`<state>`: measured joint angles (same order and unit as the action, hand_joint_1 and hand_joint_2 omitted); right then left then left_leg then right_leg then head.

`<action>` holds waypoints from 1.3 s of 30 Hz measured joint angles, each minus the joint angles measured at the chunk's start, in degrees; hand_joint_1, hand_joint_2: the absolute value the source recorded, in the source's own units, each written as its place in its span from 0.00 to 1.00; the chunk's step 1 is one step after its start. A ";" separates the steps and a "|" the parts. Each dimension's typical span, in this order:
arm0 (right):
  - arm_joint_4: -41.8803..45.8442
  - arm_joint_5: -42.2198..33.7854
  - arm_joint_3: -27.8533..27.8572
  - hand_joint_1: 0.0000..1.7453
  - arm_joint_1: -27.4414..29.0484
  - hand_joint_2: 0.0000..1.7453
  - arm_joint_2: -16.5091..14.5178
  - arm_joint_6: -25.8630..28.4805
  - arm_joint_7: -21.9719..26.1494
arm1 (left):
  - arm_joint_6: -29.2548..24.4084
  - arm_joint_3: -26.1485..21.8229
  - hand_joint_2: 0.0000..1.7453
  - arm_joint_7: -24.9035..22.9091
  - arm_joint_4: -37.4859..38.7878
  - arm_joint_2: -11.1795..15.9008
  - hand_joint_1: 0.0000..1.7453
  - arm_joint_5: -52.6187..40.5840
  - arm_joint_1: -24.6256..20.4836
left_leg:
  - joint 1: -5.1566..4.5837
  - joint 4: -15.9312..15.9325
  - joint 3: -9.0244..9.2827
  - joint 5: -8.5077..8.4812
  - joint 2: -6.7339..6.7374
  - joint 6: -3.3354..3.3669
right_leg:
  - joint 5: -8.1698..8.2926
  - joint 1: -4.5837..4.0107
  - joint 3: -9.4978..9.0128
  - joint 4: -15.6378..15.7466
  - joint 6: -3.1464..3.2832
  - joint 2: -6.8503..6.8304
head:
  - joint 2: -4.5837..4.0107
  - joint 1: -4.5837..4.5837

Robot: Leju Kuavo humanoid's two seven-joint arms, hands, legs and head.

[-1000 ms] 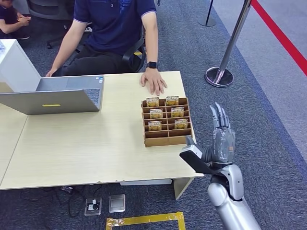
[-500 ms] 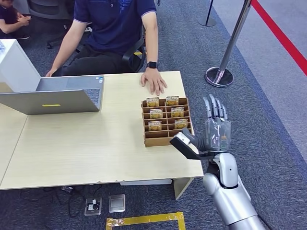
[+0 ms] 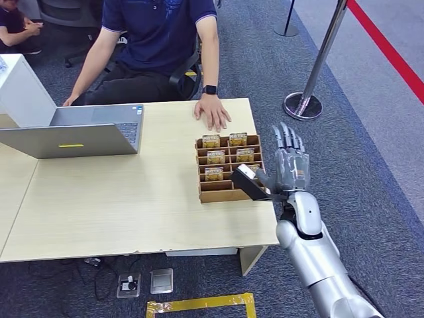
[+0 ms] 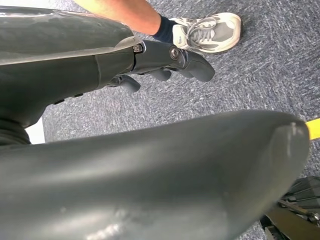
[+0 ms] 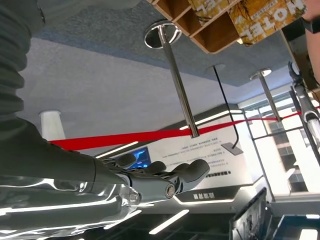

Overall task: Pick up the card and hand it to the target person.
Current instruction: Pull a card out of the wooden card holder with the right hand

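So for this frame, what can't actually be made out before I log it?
- Head view: the right hand's thumb covers the near right corner of the card rack, so the contents there are hidden.
- Head view: print on the cards is too small to read.
- Head view: the person is cut off by the top edge.
- Left wrist view: the left hand hangs over carpet; dark robot body parts block most of the scene.

1. The right hand [image 3: 289,164] hovers fingers spread beside the card rack [image 3: 230,168], thumb over its near corner.
2. A person's hand [image 3: 212,111] rests just beyond the rack.
3. Bare tabletop [image 3: 125,199] lies between rack and laptop [image 3: 75,131].
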<state>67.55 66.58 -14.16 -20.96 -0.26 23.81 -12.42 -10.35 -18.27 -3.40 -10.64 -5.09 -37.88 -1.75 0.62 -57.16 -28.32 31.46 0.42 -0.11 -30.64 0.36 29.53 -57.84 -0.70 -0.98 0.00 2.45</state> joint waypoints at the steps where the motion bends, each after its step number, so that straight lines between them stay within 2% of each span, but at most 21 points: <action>1: -0.62 -0.10 -0.01 0.00 -0.29 1.00 -0.09 -0.31 -0.02 | -0.11 0.00 0.00 -0.01 0.00 0.00 0.00 0.00 -0.01 | 0.00 0.00 0.00 0.00 0.00 0.00 | 0.00 0.00 0.00 0.00 0.00 0.00 | 0.00 0.01; 5: -2.41 -0.49 -0.33 0.01 -1.12 1.00 -0.58 -1.46 -0.05 | -0.50 0.00 0.00 -0.01 0.00 0.00 0.00 0.00 -0.06 | 0.00 0.00 0.00 0.00 -0.01 0.00 | 0.00 0.00 0.00 0.00 0.00 0.00 | 0.00 -0.01; 9: -3.43 -1.08 -0.93 0.29 -1.64 1.00 -1.10 -2.52 0.06 | -0.58 0.00 0.00 -0.07 0.00 0.02 0.00 -0.08 -0.12 | 0.00 0.00 0.00 0.00 -0.01 0.00 | 0.00 0.00 0.00 -0.01 0.00 0.00 | 0.00 -0.02; 12: -3.98 -1.38 -1.29 0.29 -1.74 1.00 -1.49 -3.10 0.26 | -0.79 0.00 0.00 -0.14 0.00 0.02 0.00 -0.32 -0.14 | 0.00 0.00 -0.01 0.00 -0.01 0.00 | 0.00 0.00 0.01 -0.01 0.00 0.00 | 0.00 -0.02; 14: -4.29 -1.40 -1.56 0.45 -1.75 1.00 -1.71 -3.32 0.40 | -0.93 0.00 0.00 -0.25 0.00 0.02 0.00 -0.35 -0.14 | 0.00 0.00 -0.01 0.00 -0.01 0.00 | 0.00 0.00 0.01 -0.01 0.00 0.00 | 0.00 -0.01; 16: -4.58 -1.43 -1.89 0.72 -1.76 1.00 -1.95 -3.41 0.50 | -0.95 -0.01 0.00 -0.46 0.00 0.02 0.00 -0.34 -0.13 | 0.00 0.00 -0.01 0.00 -0.01 0.00 | 0.00 0.00 0.01 -0.01 0.00 0.00 | 0.00 0.01; 18: -4.91 -1.55 -2.27 0.87 -1.80 1.00 -2.19 -3.56 0.64 | -0.83 -0.03 0.00 -0.66 0.00 0.02 0.00 -0.19 -0.13 | 0.00 0.00 -0.01 0.00 -0.01 0.00 | 0.00 0.00 0.01 -0.01 0.00 0.00 | 0.00 0.01; 19: -5.09 -1.64 -2.44 0.93 -1.85 1.00 -2.33 -3.69 0.74 | -0.68 -0.04 0.00 -0.71 0.00 0.02 0.00 -0.03 -0.13 | 0.00 0.00 -0.01 0.00 -0.01 0.00 | 0.00 0.00 0.01 -0.01 0.00 0.00 | 0.00 0.00; 22: -5.73 -1.80 -2.89 1.00 -2.16 1.00 -2.72 -4.04 1.04 | -0.32 -0.12 0.00 -0.73 0.01 0.01 0.00 0.60 -0.13 | 0.00 0.00 -0.01 0.00 -0.01 0.00 | 0.00 0.00 0.01 -0.01 0.00 0.00 | 0.00 -0.02; 24: -6.25 -1.77 -3.33 1.00 -2.47 1.00 -2.96 -4.09 1.10 | -0.34 -0.18 0.00 -0.75 0.01 0.00 0.00 0.90 -0.13 | 0.00 0.00 -0.01 0.00 -0.01 0.00 | 0.00 0.00 0.01 -0.02 0.00 0.00 | 0.00 -0.02; 30: -7.52 -1.11 -4.22 0.89 -3.29 1.00 -3.61 -3.91 0.40 | -0.36 -0.45 0.00 -0.61 0.00 -0.05 0.00 1.33 -0.13 | 0.00 0.00 -0.01 -0.01 -0.01 -0.01 | 0.00 0.00 0.01 -0.02 0.00 0.00 | 0.00 -0.03; 34: -8.32 -0.01 -4.32 0.78 -3.69 1.00 -3.63 -3.45 -0.41 | -0.31 -0.75 0.00 -0.42 0.00 -0.09 0.00 1.38 -0.14 | 0.00 0.00 -0.01 -0.01 -0.01 -0.01 | 0.00 0.00 0.01 -0.02 0.00 0.00 | 0.00 0.03; 36: -8.75 0.59 -4.45 0.78 -3.89 1.00 -3.63 -3.14 -0.86 | -0.27 -0.92 0.00 -0.42 0.00 -0.09 0.00 1.40 -0.14 | 0.00 0.00 -0.01 -0.01 -0.01 -0.01 | 0.00 0.00 0.01 -0.02 0.00 0.00 | 0.00 0.04; 39: -9.78 1.47 -4.88 0.71 -4.36 1.00 -3.66 -2.92 -1.38 | -0.29 -1.10 0.00 -0.42 0.01 -0.11 0.00 1.71 -0.14 | 0.00 0.00 -0.01 -0.01 -0.01 -0.01 | 0.00 0.00 0.01 -0.02 0.00 0.00 | 0.00 0.01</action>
<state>57.77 68.05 -19.04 -25.33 -3.92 20.88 -13.80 -10.64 -19.37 -3.82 -10.64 -5.21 -36.17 -1.88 0.62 -57.16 -28.33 31.46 0.40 -0.11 -30.64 0.35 29.54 -57.86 -0.70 -0.98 0.00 2.45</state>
